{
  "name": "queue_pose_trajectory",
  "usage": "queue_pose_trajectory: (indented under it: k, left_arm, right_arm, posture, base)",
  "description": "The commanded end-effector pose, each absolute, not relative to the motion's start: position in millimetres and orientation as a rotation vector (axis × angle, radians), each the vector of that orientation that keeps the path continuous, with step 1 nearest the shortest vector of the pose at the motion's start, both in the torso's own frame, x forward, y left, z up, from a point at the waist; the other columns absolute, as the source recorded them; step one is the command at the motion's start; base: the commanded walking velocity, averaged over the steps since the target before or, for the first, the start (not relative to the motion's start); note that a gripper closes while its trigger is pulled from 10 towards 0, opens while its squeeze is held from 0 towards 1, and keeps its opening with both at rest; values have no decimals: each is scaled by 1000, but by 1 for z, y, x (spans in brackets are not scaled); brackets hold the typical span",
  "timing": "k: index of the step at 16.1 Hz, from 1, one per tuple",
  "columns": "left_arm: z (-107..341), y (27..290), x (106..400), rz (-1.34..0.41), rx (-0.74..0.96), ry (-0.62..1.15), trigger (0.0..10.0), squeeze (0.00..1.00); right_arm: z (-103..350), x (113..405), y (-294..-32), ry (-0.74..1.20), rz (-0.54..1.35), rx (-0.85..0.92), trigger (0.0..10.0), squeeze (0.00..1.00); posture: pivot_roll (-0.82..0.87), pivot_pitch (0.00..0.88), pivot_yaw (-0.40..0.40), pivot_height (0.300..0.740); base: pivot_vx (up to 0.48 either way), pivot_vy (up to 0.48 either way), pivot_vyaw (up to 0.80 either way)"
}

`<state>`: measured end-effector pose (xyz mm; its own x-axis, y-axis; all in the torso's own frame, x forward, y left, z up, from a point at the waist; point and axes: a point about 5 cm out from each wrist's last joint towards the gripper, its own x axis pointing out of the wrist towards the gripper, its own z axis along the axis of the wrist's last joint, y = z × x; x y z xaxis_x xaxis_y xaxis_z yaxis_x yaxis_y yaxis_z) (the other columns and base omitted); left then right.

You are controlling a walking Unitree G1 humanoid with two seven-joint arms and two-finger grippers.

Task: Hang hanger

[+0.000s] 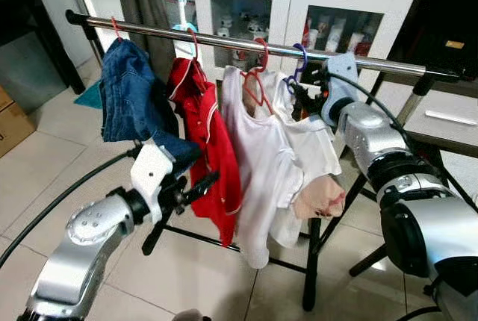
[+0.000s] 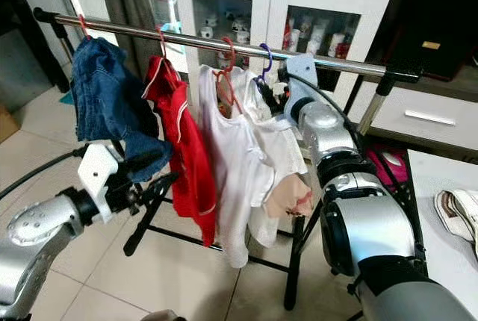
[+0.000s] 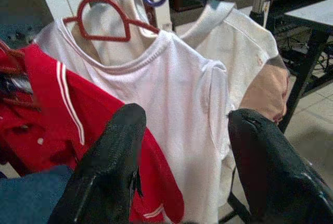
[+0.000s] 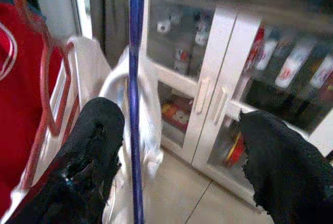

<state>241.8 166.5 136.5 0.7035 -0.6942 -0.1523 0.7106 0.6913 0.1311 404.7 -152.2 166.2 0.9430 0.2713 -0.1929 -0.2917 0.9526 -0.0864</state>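
A metal rail [image 1: 224, 39] carries a denim garment [image 1: 127, 97], a red shirt [image 1: 205, 134] and a white shirt [image 1: 258, 149] on a red hanger [image 3: 104, 18]. At the right end a purple hanger [image 1: 302, 60] hooks over the rail with a white and beige garment [image 1: 317, 187] on it. My right gripper [image 1: 302, 93] is raised just below that hook. It is open, and the hanger's purple stem [image 4: 136, 78] runs between the fingers, close to one finger [image 4: 96, 130]. My left gripper [image 1: 196, 185] stands open low in front of the red shirt, holding nothing.
A white cabinet with glass doors [image 1: 299, 7] stands behind the rack. The rack's black legs [image 1: 310, 276] spread over the tiled floor. A cardboard box [image 1: 11, 123] sits at far left, and a white table [image 2: 441, 261] with a cloth lies at right.
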Motion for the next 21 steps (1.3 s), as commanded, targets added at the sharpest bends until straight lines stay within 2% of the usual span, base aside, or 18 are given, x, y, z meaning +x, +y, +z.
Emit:
queue_pose_trajectory:
  k: [1,2,3,4,5,9,21]
  left_arm:
    - [140,167,239,-806,190,96,10000,0]
    - [140,167,238,-809,191,98,10000,0]
    - [140,166,236,-813,191,101,10000,0]
    - [140,167,235,-815,191,103,10000,0]
    - [141,168,234,-815,193,109,10000,0]
    - [142,170,228,-818,199,130,10000,0]
    - [145,177,211,-792,206,177,10000,0]
  right_arm:
    - [176,408,-143,160,336,-100,10000,0]
    - [176,408,-141,163,345,-94,10000,0]
    - [175,408,-138,175,364,-82,7333,0]
    - [174,408,-135,180,372,-82,2353,0]
    - [174,408,-131,183,374,-79,0,0]
    - [174,409,-123,198,347,-70,0,0]
    - [178,412,-122,187,271,-15,0,0]
  posture:
    - [96,0,45,740]
    - [97,0,47,740]
    - [100,0,49,740]
    - [103,0,51,740]
    - [105,0,54,740]
    - [128,0,56,740]
    - [169,0,45,740]
  base:
    - [0,0,0]
    - [0,0,0]
    - [0,0,0]
    - [0,0,0]
    - [0,0,0]
    - [0,0,0]
    - [0,0,0]
